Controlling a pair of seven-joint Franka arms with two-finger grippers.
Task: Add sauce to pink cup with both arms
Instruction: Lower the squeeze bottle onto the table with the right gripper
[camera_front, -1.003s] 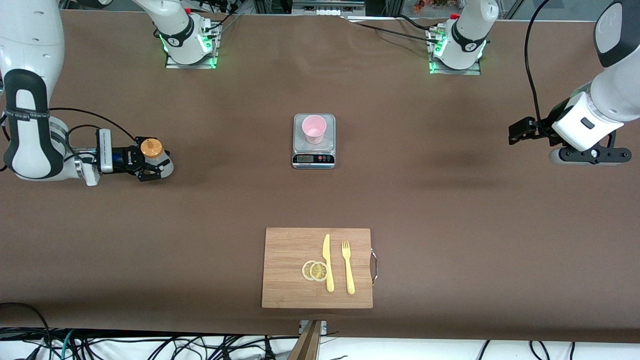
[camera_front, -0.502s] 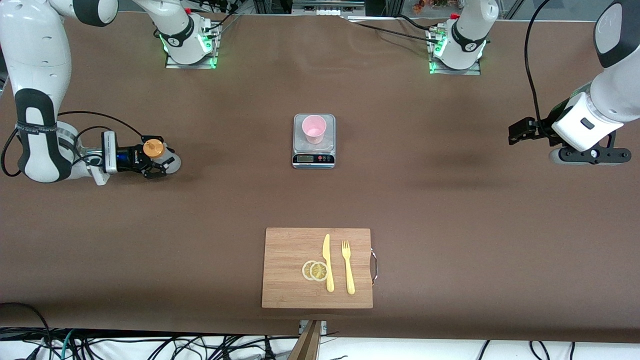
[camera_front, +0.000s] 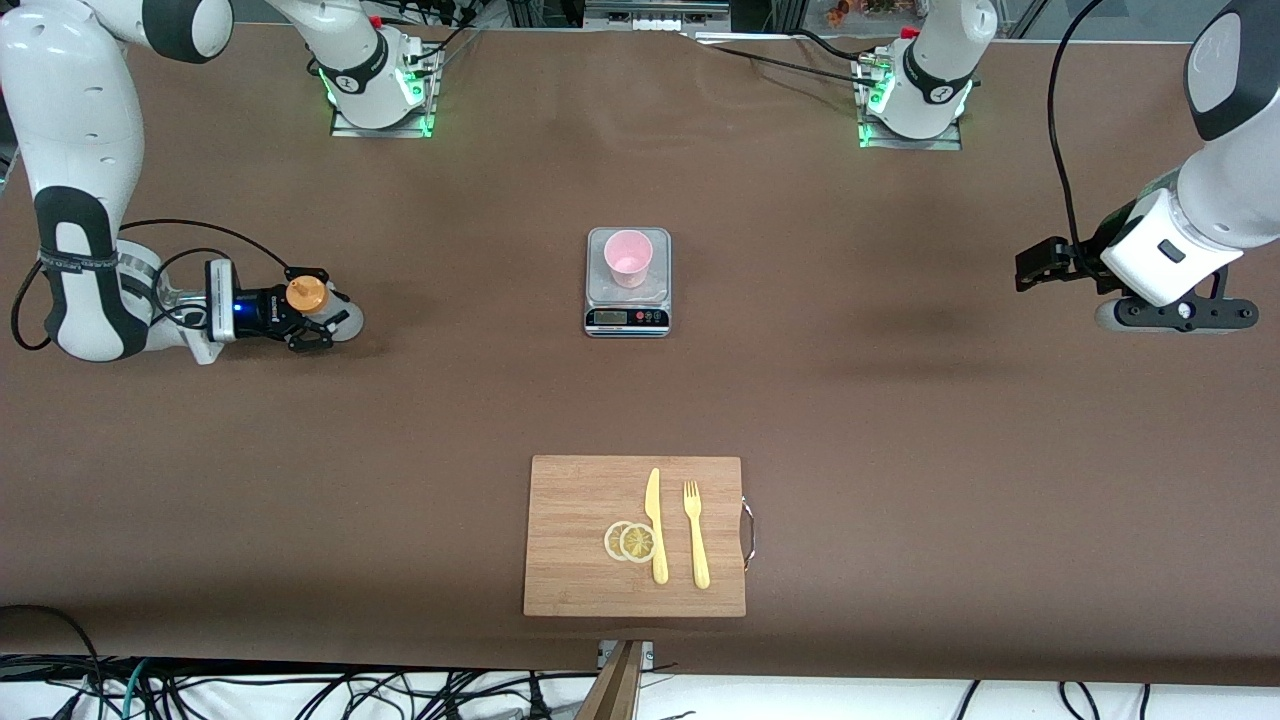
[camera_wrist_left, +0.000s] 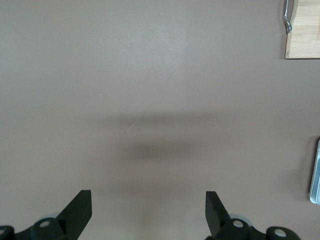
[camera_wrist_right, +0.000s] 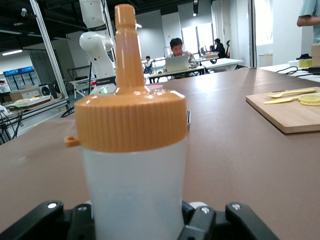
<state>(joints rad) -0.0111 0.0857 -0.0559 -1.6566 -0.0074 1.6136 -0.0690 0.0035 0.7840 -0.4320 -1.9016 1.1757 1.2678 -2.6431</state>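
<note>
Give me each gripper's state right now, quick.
Left gripper: open, empty, hanging over bare table at the left arm's end.
Right gripper: shut on the sauce bottle, upright, at the right arm's end.

Even, bright overhead light; soft blurred shadows lie on the brown table (camera_front: 900, 420). Green glow rims both arm bases (camera_front: 380, 95). Windows glare in the right wrist view.

Brown table (camera_front: 900, 450) carries scale (camera_front: 627, 318), cutting board (camera_front: 575, 540), perhaps bottle (camera_front: 345, 322).
</note>
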